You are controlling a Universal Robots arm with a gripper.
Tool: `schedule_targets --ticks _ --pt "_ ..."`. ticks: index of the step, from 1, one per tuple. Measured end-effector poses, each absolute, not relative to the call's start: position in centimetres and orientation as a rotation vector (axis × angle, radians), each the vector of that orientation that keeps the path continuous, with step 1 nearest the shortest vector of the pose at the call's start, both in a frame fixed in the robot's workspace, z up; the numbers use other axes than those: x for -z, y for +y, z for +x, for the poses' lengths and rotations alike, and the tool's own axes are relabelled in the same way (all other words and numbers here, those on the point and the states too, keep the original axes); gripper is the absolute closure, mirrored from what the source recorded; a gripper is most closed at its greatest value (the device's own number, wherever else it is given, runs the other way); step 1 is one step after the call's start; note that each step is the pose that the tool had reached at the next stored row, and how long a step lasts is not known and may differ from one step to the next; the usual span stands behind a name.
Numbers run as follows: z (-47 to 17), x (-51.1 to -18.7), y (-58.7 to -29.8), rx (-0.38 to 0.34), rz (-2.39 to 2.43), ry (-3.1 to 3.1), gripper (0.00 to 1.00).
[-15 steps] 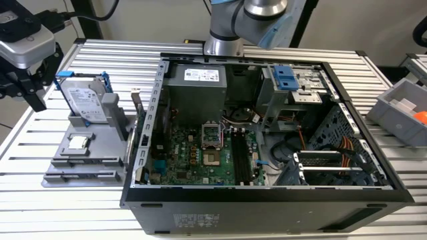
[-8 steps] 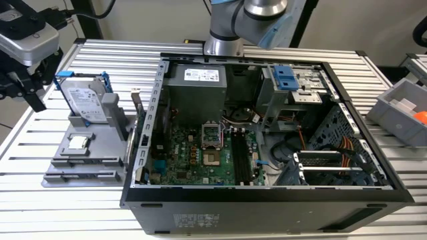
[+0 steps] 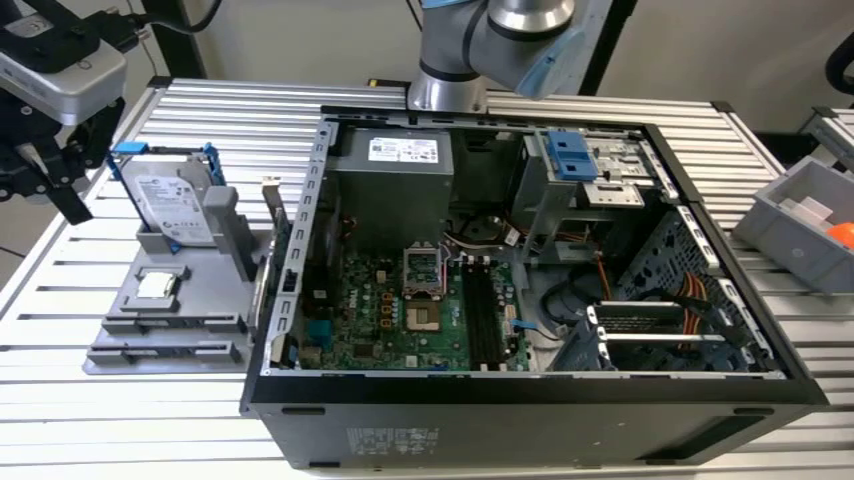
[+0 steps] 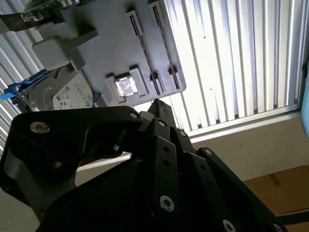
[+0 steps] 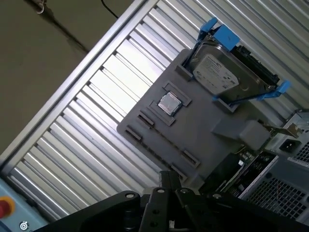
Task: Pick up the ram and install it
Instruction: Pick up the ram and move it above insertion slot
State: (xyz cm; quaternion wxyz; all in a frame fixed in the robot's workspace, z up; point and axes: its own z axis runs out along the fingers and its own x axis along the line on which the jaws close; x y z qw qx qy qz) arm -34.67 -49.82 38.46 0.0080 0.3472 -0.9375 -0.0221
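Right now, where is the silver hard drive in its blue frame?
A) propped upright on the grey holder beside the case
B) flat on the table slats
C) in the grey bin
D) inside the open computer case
A: the hard drive stands on the grey holder, on the exterior view's left of the computer case.

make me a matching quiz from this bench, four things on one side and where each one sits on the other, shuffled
Things:
1. hard drive
2. square silver chip
3. motherboard
4. grey bin

Places:
a. lying flat in a recess of the grey holder
b. at the exterior view's right edge
c. standing on edge in a blue frame on the grey holder
d. inside the open computer case

Pairs: 1-c, 2-a, 3-d, 4-b
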Motion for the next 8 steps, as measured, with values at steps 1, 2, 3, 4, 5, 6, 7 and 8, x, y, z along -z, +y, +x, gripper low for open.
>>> schedule_targets --ticks 1,2,3,4,5,6,7,8 --pt "-34.67 -38.46 -49.82 0.069 1.087 -2.93 1.0" --pt "-34.66 -38.46 -49.82 0.069 1.088 -2.929 1.0" --pt "-34.66 -38.46 -49.82 0.069 1.089 -2.929 1.0" --pt "-34.67 -38.46 -49.81 0.069 1.09 -2.928 1.0" --pt "-34.67 -38.46 -49.82 0.069 1.091 -2.928 1.0" --pt "-34.66 -38.46 -49.82 0.069 1.092 -2.928 1.0" --pt "-34.66 -38.46 -49.81 0.069 1.093 -2.927 1.0" --pt "-34.66 -38.46 -49.82 0.068 1.094 -2.927 1.0"
